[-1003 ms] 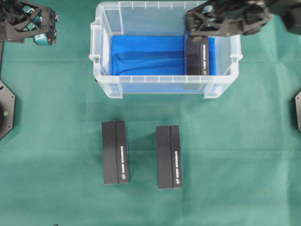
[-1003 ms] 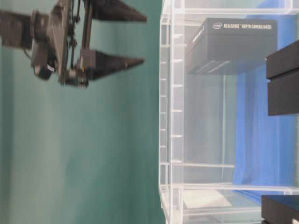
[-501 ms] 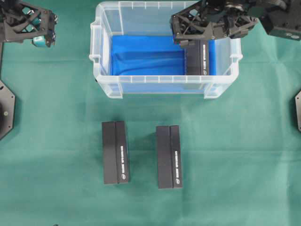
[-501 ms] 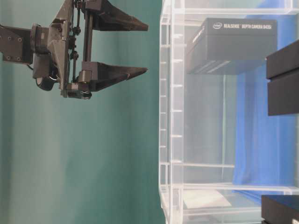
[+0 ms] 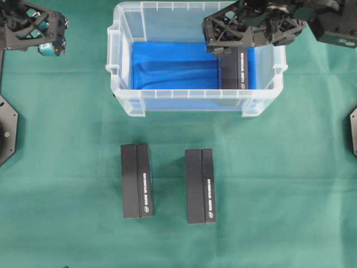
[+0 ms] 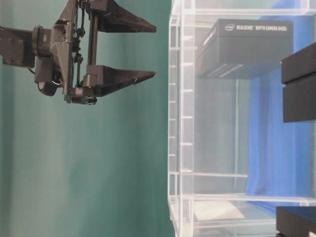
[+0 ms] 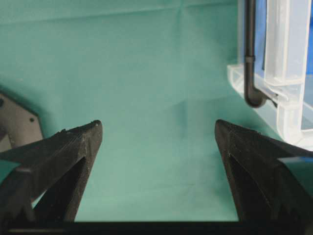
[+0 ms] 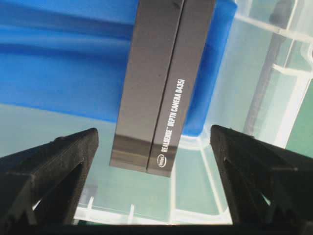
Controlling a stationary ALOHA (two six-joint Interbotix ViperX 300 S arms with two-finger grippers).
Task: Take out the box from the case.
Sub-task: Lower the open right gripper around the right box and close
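Case: clear plastic bin (image 5: 196, 102) w/ thick rim & side handles stood at top centre of overhead view on green tablecloth (image 5: 268, 184); blue cloth (image 5: 167, 67) lined its bottom.
Box in case: black box (image 5: 239, 70) lay flat on the blue cloth at the case's right end, long side running front to back. White print on its top read "RealSense Depth Camera D435" in right wrist view (image 8: 161, 78).
Right gripper: right gripper (image 5: 218, 34) hung over the case's right-rear part, above the box, not touching it. Claw spread wide apart; in wrist view both fingers (image 8: 49, 171) sat either side of the box w/ clear gaps. Table-level view showed it (image 6: 154, 49) outside the case's rim, held nothing.
Left gripper: left gripper (image 7: 157, 131) was over bare cloth well left of the case, near top-left corner of overhead view (image 5: 33, 30). Claw wide apart, nothing between fingers. Case corner & a black handle clip (image 7: 252, 58) showed at right of its wrist view.
Other boxes: two more black boxes, left one (image 5: 137, 180) & right one (image 5: 201, 185), lay side by side on the tablecloth in front of the case, apart from each other & from the case.
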